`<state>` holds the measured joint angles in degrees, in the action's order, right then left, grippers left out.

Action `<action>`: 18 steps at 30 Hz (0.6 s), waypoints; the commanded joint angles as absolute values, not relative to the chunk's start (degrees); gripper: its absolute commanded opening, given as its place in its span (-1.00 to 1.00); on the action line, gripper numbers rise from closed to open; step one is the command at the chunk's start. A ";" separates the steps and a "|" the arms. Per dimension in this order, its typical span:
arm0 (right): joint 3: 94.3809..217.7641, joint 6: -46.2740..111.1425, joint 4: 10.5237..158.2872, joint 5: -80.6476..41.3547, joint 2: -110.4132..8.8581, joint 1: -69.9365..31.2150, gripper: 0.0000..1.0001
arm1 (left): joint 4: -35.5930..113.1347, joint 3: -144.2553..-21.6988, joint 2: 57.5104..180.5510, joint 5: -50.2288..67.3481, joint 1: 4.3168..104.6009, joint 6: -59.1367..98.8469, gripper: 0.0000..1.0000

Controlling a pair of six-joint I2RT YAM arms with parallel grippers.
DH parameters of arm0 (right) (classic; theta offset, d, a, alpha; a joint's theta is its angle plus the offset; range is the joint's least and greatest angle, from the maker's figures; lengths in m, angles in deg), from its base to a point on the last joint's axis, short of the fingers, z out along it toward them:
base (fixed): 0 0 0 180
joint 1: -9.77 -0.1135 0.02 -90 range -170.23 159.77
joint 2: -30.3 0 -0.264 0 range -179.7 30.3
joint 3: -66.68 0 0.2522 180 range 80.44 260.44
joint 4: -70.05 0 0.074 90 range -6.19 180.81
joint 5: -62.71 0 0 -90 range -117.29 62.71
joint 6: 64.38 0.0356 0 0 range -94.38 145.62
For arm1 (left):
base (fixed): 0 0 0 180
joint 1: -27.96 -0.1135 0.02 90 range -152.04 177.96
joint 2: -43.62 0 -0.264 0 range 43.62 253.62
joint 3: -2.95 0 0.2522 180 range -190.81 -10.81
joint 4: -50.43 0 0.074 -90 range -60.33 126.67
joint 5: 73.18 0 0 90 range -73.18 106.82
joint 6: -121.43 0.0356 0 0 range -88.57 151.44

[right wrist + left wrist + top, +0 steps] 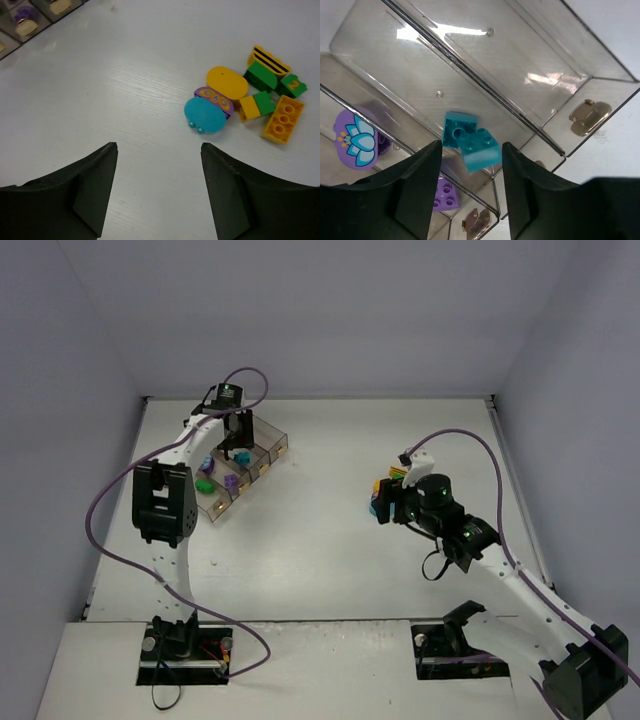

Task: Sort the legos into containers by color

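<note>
My right gripper (159, 147), spread above the table (100, 75), hides most loose legos (227, 82) from overhead; left gripper (471, 147) hangs spread over cyan bricks (461, 131) in the containers (470, 65)

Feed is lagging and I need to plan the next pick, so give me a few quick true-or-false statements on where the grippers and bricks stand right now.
1. The left gripper is open above the bins. True.
2. Two teal bricks lie in the bin under it. True.
3. The right gripper holds a yellow brick. False: it is open and empty, above the table.
4. Every brick is already in a bin. False: a cluster of loose bricks lies on the table ahead of the right gripper.
5. The purple flower piece shares the teal bricks' bin. False: it sits in the neighbouring bin, past a wall.
</note>
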<state>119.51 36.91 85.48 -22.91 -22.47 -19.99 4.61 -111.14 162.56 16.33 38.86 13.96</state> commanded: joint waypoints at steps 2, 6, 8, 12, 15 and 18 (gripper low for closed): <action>122.53 40.73 86.70 -38.33 -23.83 -18.81 0.29 | 5.81 -114.96 157.36 16.82 38.07 14.82 0.03; 125.52 43.63 88.55 -37.75 -30.23 -11.43 0.25 | 5.38 -114.52 155.25 16.82 38.07 15.09 0.13; 127.02 45.39 89.17 -36.70 -32.44 -6.77 0.21 | 4.50 -114.08 154.20 16.56 38.07 14.83 0.14; 129.65 46.27 90.66 -38.18 -40.07 -2.90 0.11 | 6.08 -108.65 147.27 13.05 38.68 12.72 0.21; 131.41 44.96 90.67 -38.19 -46.82 -0.88 0.08 | 6.52 -104.26 140.78 10.94 40.34 11.22 0.24; 132.47 45.13 90.58 -38.27 -50.53 0.18 0.05 | 6.43 -100.12 136.82 10.06 42.36 10.61 0.24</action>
<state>129.19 44.71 91.21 -36.04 -46.71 -0.91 5.05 -101.83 144.07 12.64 39.95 12.26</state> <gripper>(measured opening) 0.530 0.619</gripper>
